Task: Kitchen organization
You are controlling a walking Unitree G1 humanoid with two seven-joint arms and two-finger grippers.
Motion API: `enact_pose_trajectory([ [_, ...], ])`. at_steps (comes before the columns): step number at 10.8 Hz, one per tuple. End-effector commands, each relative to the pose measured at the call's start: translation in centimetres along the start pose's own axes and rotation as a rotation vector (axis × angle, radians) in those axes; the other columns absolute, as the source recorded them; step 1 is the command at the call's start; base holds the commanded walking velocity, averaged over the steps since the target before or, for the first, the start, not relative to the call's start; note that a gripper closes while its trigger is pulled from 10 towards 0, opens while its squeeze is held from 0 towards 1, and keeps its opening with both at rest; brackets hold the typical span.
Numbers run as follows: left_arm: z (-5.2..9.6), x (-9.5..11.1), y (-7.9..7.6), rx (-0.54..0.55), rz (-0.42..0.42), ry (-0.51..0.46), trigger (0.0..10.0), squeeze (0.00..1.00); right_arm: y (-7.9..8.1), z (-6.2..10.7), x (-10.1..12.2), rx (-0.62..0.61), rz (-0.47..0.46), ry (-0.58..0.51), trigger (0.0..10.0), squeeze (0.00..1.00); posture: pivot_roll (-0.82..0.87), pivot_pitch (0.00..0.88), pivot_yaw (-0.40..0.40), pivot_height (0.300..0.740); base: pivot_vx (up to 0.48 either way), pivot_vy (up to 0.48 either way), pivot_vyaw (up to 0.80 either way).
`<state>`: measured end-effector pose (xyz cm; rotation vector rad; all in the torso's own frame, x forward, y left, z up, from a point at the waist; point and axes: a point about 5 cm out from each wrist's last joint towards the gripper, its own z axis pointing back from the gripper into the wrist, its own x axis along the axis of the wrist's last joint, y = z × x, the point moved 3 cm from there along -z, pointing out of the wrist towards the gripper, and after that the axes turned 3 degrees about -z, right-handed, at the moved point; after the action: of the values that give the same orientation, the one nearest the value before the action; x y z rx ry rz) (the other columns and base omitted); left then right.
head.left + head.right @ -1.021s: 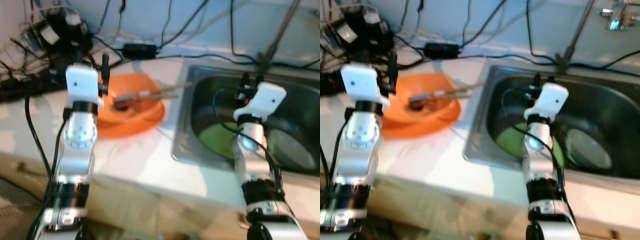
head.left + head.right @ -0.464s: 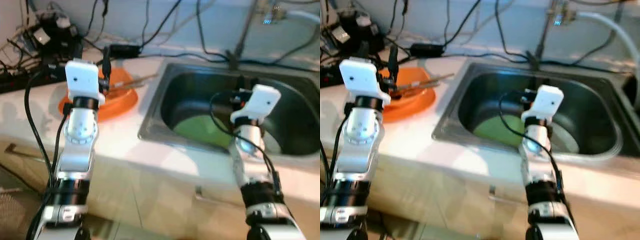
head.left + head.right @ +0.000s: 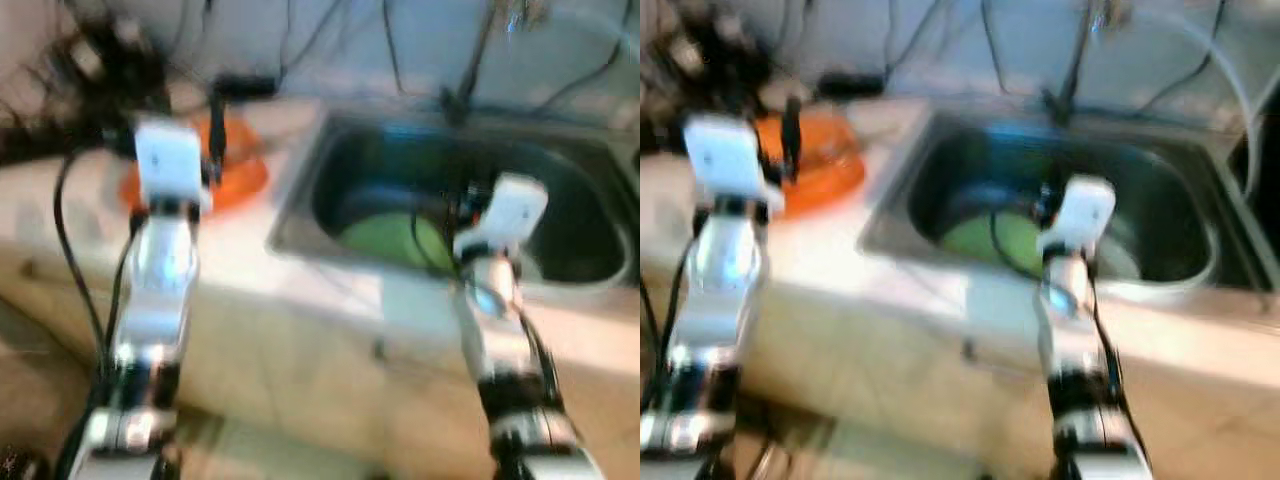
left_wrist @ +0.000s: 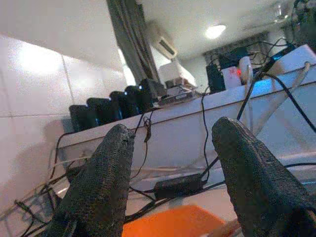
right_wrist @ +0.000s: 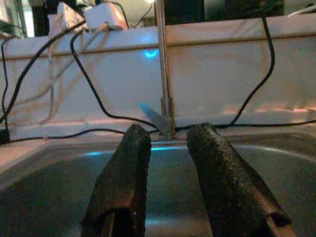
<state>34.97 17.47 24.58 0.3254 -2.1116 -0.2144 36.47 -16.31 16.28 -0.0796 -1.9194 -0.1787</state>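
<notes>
- Head views blurring badly — details soft.
- Left gripper hanging in the air over the orange bowl, fingers spread wide, gripping nothing.
- Orange bowl sitting on the counter near its back edge, just left of the sink.
- Right gripper pointing level across above the sink toward the faucet pipe; fingers parted a little, nothing btwn them.
- Green plate lying in the sink basin, near its front wall — pale dish beside it.
- Black cables trailing along the back wall.
</notes>
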Motion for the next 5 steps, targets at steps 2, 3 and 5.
enact_pose_trajectory([
  [2,0.0,0.1,-0.3,-0.007,0.028,0.008,10.0,0.0,-0.3,-0.4,0.5,-0.005,-0.006,-0.014,10.0,0.0,0.07,0.032,0.027,0.74,0.0,0.0,0.0],
  [3,0.0,-0.1,-0.3,-0.008,0.03,0.019,10.0,0.0,-0.1,-0.3,0.5,0.002,-0.011,-0.009,10.0,0.0,0.07,0.033,0.027,0.74,0.0,0.0,0.0],
  [5,0.1,-1.2,-0.6,-0.054,0.014,0.077,10.0,0.0,0.8,-0.2,0.2,0.052,-0.029,0.013,10.0,0.0,0.07,0.033,0.025,0.74,0.0,0.0,0.0],
])
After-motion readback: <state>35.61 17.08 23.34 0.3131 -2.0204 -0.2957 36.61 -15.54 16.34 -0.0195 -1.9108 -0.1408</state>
